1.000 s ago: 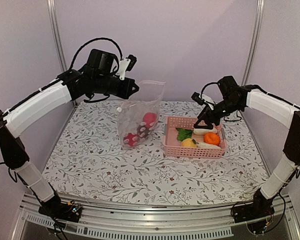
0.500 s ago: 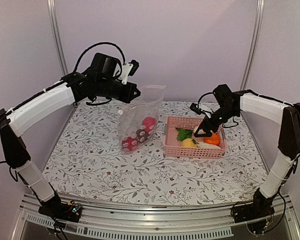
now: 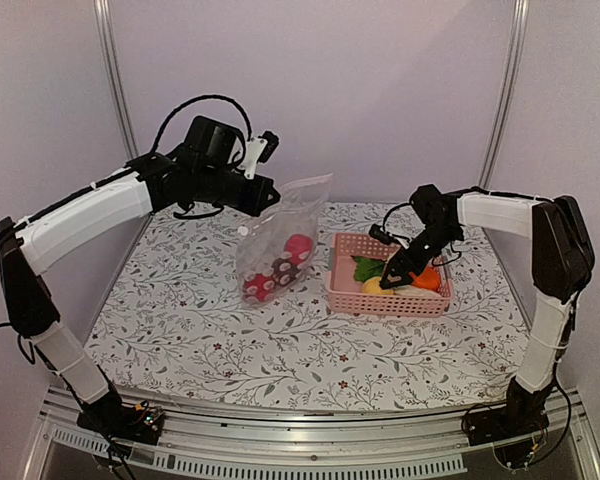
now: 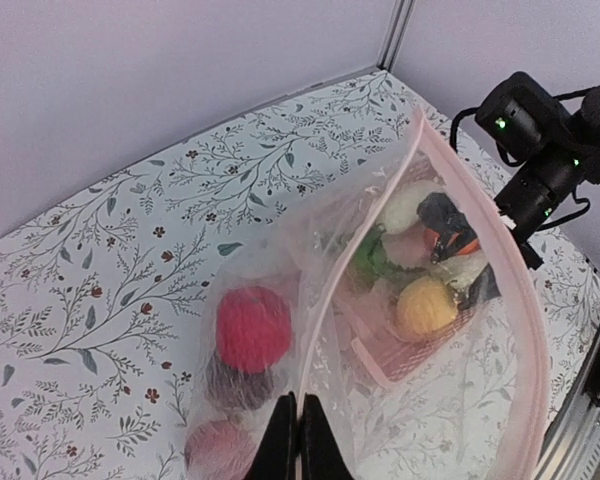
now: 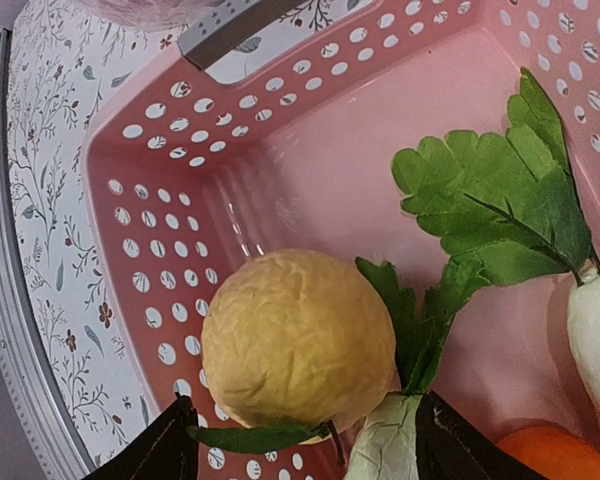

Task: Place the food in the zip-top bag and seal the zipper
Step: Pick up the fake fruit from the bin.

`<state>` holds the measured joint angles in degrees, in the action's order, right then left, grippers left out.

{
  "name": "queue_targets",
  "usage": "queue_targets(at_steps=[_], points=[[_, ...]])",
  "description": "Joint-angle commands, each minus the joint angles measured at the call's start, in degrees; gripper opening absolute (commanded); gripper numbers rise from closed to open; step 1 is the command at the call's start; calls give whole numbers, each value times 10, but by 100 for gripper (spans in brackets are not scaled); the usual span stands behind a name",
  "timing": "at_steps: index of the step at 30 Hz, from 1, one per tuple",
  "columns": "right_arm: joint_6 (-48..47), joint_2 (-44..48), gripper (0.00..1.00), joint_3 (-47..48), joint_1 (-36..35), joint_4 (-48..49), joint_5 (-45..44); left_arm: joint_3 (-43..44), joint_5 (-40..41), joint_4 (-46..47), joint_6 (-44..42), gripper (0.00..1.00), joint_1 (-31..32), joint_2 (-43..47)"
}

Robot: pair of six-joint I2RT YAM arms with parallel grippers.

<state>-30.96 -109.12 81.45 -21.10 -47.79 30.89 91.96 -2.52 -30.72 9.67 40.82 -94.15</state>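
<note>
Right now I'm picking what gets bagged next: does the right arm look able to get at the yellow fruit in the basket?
Probably yes. Its open fingers sit either side of the yellow fruit, with nothing covering it. Green leaves touch the fruit's side and might get pinched too.

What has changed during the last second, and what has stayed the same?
The right pincer moved down and toward the near left part of the pink basket. It is now open around the yellow fruit, gripping nothing. The left pincer stayed shut on the edge of the zip-top bag, holding it up, and the red pieces are inside it as before.
</note>
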Motion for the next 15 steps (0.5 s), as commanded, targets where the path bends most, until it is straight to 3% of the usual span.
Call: queue_targets(at_steps=[1, 15], points=[[13, -31, 72, 37, -18, -16, 19, -14, 3, 7, 0, 0, -4, 23], [16, -78, 73, 52, -23, -40, 3, -22, 6, 9, 3, 0, -4, 30]])
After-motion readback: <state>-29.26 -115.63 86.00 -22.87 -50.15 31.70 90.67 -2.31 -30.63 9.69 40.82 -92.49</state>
